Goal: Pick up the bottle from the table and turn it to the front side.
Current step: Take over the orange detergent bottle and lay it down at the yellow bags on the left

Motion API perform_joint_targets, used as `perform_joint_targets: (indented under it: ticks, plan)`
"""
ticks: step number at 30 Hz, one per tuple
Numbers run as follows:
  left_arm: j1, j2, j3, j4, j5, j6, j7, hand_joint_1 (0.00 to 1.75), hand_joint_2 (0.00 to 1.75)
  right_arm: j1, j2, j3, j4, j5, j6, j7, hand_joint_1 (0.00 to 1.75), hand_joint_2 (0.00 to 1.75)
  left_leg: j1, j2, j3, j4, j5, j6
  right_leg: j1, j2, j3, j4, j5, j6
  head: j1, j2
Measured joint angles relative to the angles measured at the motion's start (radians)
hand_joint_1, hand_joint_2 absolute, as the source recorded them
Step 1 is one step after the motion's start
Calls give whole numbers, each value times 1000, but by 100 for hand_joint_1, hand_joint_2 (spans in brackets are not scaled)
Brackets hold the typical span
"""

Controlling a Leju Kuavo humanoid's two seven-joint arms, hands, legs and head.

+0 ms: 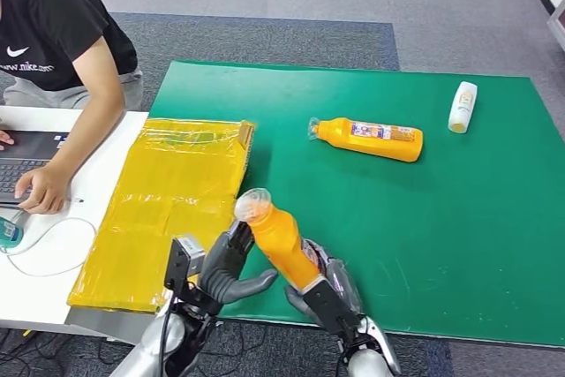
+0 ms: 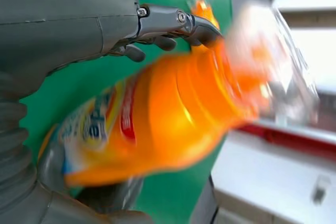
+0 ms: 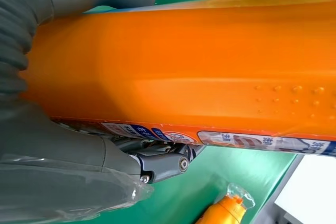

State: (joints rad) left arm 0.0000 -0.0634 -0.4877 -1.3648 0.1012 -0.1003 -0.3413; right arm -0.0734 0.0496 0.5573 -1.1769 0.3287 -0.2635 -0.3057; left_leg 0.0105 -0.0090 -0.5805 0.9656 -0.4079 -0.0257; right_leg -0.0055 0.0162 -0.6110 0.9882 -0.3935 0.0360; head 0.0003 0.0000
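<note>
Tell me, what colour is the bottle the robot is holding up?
Orange. The held bottle has a clear wrapped cap, best seen in the head view.

Second orange bottle (image 1: 368, 139) lying on green mat (image 1: 466, 245), small white bottle (image 1: 463, 107) near far edge, yellow bag (image 1: 167, 205) beside, person (image 1: 60, 41) at laptop (image 1: 26, 161).

Green table top, white desk alongside, grey carpet below.

Lying flat on the green mat (image 1: 426, 245): an orange bottle (image 1: 368, 139) on its side toward the far middle, cap end toward the yellow sheet; a small white bottle (image 1: 463, 106) near the far right corner, well apart from the orange one. Overlapping the mat's left edge: a yellow plastic-wrapped flat package (image 1: 167, 205), bridging onto the white desk (image 1: 40, 289). On that desk: a dark laptop keyboard (image 1: 20, 165) and a thin white cable (image 1: 49, 249).
</note>
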Motion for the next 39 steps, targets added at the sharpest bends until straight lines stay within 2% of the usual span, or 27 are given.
perform_joint_targets:
  ticks: [6, 14, 22, 30, 39]
  plan:
    - [-6, 16, -20, -20, 78, -60, 34, 0, 175, -5, 0, -1, 8, -8, -5, -21, 175, 175, 0, 0, 0, 0, 0, 0, 0, 0, 0, 0, 0, 0, 0, 0]
    - [-27, 25, -16, -18, 137, -46, 61, 0, 175, -10, 0, 7, 8, 97, -99, -38, 175, 175, 0, 0, 0, 0, 0, 0, 0, 0, 0, 0, 0, 0, 0, 0]
    - [-40, 29, -3, -17, 151, -39, 69, 0, 175, -7, 0, 30, -47, 137, -168, -62, 175, 175, 0, 0, -1, 0, 0, 0, 0, 0, -2, 0, 0, 0, 0, 0]
    - [-66, 31, 2, -9, 153, -42, 70, 0, 175, -12, -8, 59, -139, 148, -169, -51, 175, 175, 0, 0, -2, 0, 0, 0, 0, 0, -2, 0, 0, 0, 0, 0]
    - [-84, 34, -6, -3, 116, -54, 38, 0, 175, -28, -19, 76, -169, 165, -180, -46, 175, 175, 0, 0, -2, 0, 0, 0, 0, 0, -2, 0, 0, 0, 0, 0]
